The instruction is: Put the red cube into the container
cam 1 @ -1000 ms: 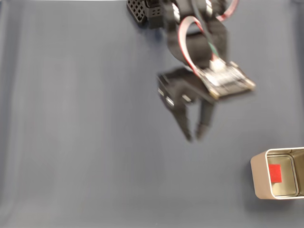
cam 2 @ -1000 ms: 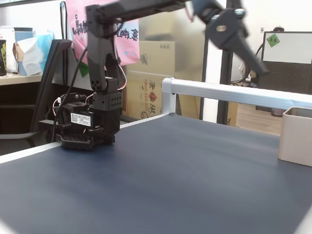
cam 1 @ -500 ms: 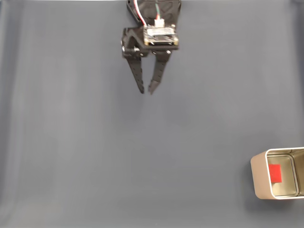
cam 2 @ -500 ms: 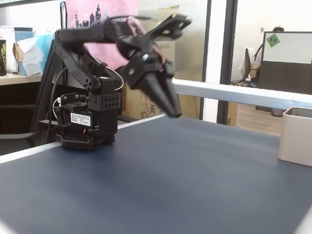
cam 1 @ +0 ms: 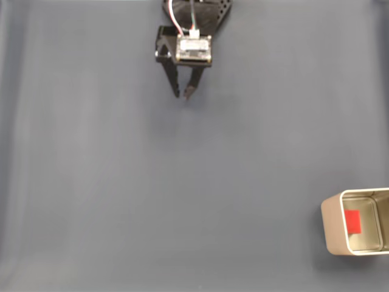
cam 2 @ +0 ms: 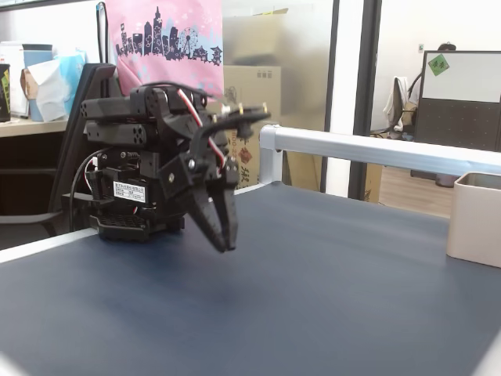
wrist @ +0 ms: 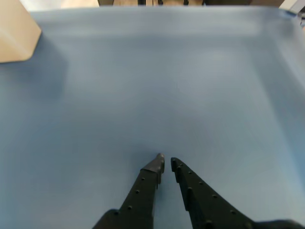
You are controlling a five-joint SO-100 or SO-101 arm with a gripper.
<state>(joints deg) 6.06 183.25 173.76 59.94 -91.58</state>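
The red cube (cam 1: 352, 221) lies on the shiny floor inside the container (cam 1: 330, 226), a beige-gold tin at the lower right edge of a fixed view from above. The same tin shows as the container (cam 2: 473, 220) at the right in a fixed side view, and its corner is the container (wrist: 14, 27) at the top left of the wrist view. My gripper (cam 1: 183, 96) hangs near the arm's base at the top, far from the tin. The gripper (wrist: 167, 160) has its fingers nearly touching, nothing between them. It points down over the mat as the gripper (cam 2: 227, 246).
A dark blue mat (cam 1: 152, 194) covers the table. The arm's black base (cam 2: 137, 215) stands at the mat's far left edge in a fixed side view. A white metal rail (cam 2: 376, 149) runs along the table's back edge.
The arm has folded back from mid-table toward its base, and the gripper has come down low over the mat. The cube and the tin have not moved.
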